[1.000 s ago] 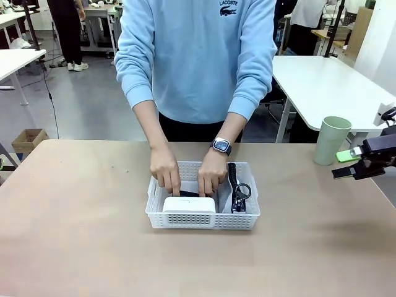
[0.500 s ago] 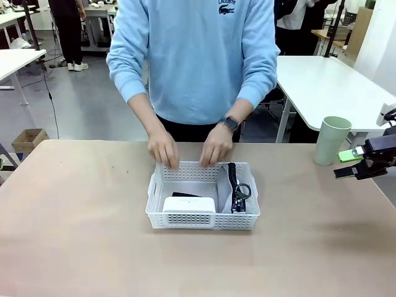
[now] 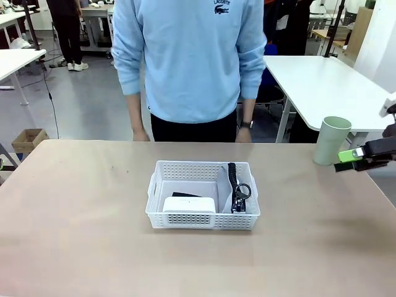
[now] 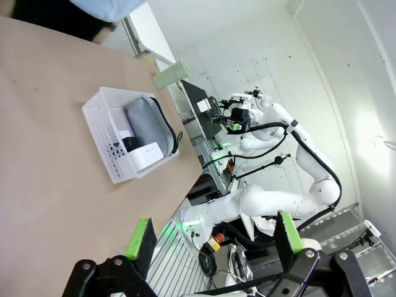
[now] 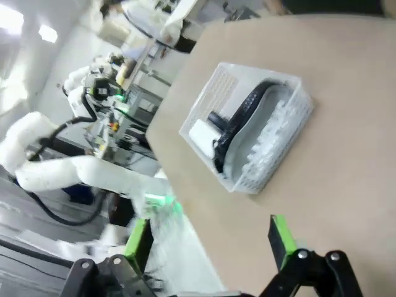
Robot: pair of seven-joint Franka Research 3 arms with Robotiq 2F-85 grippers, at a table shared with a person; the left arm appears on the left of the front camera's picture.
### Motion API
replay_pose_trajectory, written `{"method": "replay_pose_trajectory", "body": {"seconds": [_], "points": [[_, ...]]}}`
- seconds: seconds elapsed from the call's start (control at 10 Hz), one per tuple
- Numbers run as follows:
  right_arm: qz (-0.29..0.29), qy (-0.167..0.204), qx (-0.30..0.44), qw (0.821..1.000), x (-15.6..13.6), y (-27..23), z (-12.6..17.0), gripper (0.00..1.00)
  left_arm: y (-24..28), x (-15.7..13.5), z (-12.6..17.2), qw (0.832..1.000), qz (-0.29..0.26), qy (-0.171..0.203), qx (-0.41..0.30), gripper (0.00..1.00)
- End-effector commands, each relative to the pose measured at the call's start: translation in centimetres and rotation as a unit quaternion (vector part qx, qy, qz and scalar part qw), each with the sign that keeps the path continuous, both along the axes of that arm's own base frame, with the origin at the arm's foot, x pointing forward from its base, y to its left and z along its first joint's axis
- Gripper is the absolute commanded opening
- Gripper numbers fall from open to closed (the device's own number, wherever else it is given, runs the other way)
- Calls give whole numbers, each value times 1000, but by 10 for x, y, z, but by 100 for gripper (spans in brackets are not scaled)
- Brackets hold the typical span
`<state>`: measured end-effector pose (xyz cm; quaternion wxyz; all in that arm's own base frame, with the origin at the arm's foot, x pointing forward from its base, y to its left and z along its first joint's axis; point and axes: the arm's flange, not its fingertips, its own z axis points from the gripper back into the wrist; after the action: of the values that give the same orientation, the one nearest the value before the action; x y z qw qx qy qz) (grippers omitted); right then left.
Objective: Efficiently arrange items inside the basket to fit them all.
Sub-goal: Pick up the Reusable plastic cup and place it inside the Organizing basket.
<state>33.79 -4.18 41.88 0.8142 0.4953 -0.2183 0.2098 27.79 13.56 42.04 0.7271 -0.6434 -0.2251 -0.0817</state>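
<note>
Stood watching this one, so fwiw: the basket (image 3: 202, 219) sat mid table (image 3: 74, 247), w/ the white box (image 3: 189, 205) against its near wall, a sliver of the black stapler (image 3: 185, 195) just behind that, and the grey pouch (image 3: 224, 185) on edge along the robot's right side, strap (image 3: 232, 176) on top. The pale green cup (image 3: 331, 140) was the odd one out, upright on the table near the right edge, well apart from the basket.

Both grabbers were spread wide w/ nothing in them. The right gripper (image 3: 344, 161) hung just beside the cup, and the left gripper (image 4: 215, 235) was up off the table, looking back at the basket.

Imo the cup's light, stiff plastic and prob tippy, so I'd pinch one wall over the rim or take it low across the body. The pouch looked soft and floppy, and the strap could snag. The stapler's likely the heavy, hard bit.

Couldn't rly tell much of the stapler, mostly hidden behind the box. Pouch print was unreadable from where I was. The right arm was cut off at the edge, and its wrist cam was blurry. The person (image 3: 192, 62) stood at the far side, hands off the table.
</note>
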Motion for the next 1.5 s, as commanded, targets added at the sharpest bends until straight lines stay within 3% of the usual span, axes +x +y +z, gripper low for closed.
{"method": "replay_pose_trajectory", "body": {"seconds": [0.0,0.1,0.3,0.4,0.5,0.6,0.8,1.0,1.1,1.4], "points": [[54,-259,-37,964,14,5,-2,100,1,-3,2,1000,-5,3,-4,100],[63,-331,-19,941,15,4,-5,100,1,-3,2,1000,-5,3,-4,100],[21,-409,24,912,4,-14,-14,100,1,-3,2,1000,-5,3,-4,100],[-28,-351,26,935,-2,-29,-16,100,1,-3,2,1000,-5,3,-4,100],[30,-315,-28,948,18,-14,15,100,1,-3,2,1000,-5,3,-4,100],[30,-315,-28,948,18,-14,15,100,1,-3,2,1000,-5,3,-4,100],[-34,-355,17,934,32,-46,9,100,1,-3,2,1000,-5,3,-4,100],[-174,-376,-38,909,26,-78,-3,100,1,-3,2,1000,-5,3,-4,100],[-235,-362,-82,898,17,-98,-9,100,1,-3,2,1000,-5,3,-4,100],[-251,-265,-171,915,16,-130,-33,100,1,-3,2,1000,-5,3,-4,100]]}}
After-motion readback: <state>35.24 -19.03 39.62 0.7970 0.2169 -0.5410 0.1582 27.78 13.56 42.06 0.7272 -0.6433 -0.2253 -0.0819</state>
